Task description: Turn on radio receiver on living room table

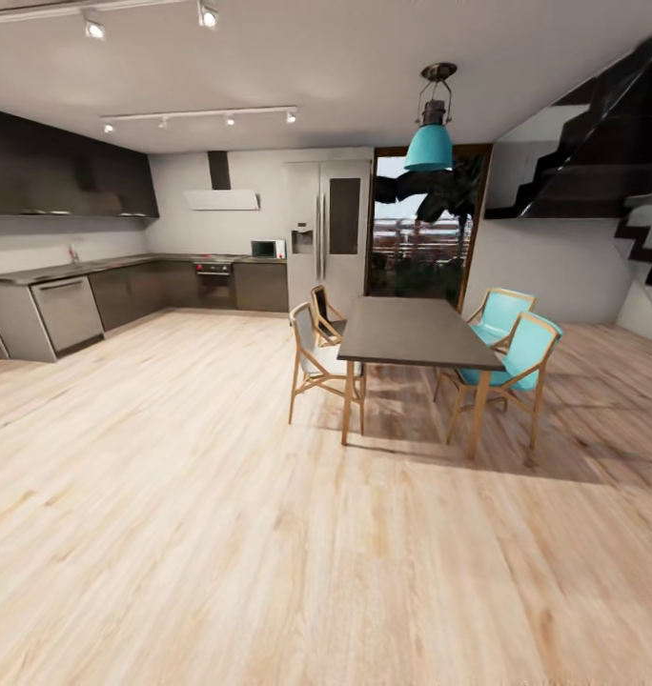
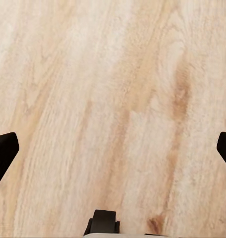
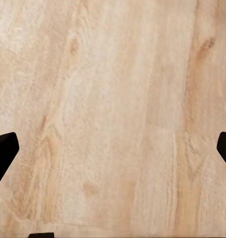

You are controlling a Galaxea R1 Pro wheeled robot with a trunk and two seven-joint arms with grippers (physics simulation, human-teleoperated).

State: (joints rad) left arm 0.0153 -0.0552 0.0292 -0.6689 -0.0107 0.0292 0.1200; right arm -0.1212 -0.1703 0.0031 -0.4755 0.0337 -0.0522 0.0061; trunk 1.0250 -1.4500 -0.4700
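Observation:
The red radio receiver, the glossy grey coffee table and the living room with the blue sofa are out of view. My left gripper (image 2: 113,151) hangs open over bare wood floor, its dark fingertips (image 2: 4,151) at the two sides of the left wrist view. My right gripper (image 3: 113,151) is open too, with black fingertips (image 3: 4,148) wide apart above the same pale planks and nothing between them.
Ahead stands a dark dining table (image 1: 412,332) with wooden chairs (image 1: 316,357), two of them teal (image 1: 517,357), under a teal pendant lamp (image 1: 429,143). A dark-cabinet kitchen (image 1: 97,286) runs along the left wall, with a fridge (image 1: 328,229). Black stairs (image 1: 602,124) rise at the right. Wood floor (image 1: 221,534) lies between.

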